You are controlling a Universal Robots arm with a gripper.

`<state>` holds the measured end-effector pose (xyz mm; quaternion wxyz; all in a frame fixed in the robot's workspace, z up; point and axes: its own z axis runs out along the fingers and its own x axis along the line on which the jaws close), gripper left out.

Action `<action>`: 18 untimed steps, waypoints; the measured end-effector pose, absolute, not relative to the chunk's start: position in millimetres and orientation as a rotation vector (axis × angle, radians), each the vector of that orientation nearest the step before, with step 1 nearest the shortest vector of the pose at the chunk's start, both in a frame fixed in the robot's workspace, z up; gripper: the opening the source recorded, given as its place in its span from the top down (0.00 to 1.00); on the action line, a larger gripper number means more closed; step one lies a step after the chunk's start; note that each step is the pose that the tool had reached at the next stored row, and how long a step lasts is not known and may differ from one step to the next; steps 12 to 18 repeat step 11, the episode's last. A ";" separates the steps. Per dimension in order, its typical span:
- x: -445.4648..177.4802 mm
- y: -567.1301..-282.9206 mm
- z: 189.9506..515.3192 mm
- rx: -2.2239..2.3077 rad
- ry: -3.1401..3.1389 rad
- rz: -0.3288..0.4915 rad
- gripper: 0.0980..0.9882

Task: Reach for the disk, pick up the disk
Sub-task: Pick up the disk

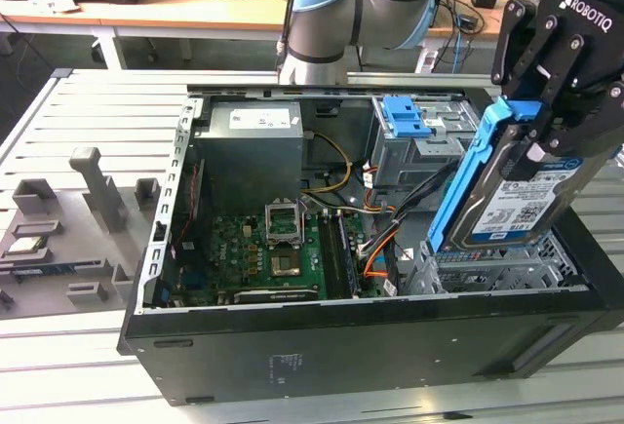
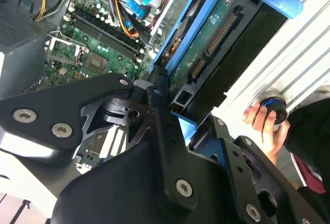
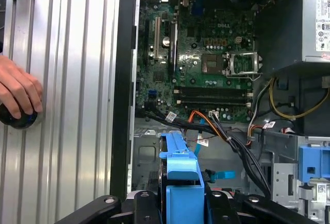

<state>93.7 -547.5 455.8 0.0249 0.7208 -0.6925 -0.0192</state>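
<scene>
We see the gripper [image 1: 546, 136] closed on the disk [image 1: 512, 195], its black fingers [image 1: 564, 122] pressing the flat faces of the drive near its upper end, so the jaws stand only as far apart as the drive is thick. The disk hangs below the jaws, tilted, raised clear above the open computer case [image 1: 370, 346], with its white-and-blue label facing outward and its blue side rail [image 1: 468, 175] running down the edge away from the fingers. In the second wrist view the disk [image 2: 216, 44] runs straight out from between the jaws, its circuit-board underside and connector showing, and the linkage of the gripper [image 2: 170, 110] closes in around its near end. In the first wrist view the blue rail [image 3: 180, 183] sits squarely between the jaws.

Beyond the held drive lies the motherboard [image 1: 273, 249], lower down inside the case, and the empty metal drive cage [image 1: 497, 268] sits directly beneath the disk. A bundle of cables [image 1: 390, 219] runs past just beside the drive's lower end. Off to the side of the jaws, outside the case, a person's hand [image 3: 18, 92] rests on a round black knob [image 3: 20, 120] on the ribbed metal table [image 3: 67, 105].
</scene>
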 end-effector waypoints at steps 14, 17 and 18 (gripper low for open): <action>100.2 -547.5 453.2 2.228 -2.141 -0.062 0.70; 100.2 -547.5 453.2 2.228 -2.141 -0.062 0.70; 100.2 -547.5 453.2 2.228 -2.141 -0.062 0.70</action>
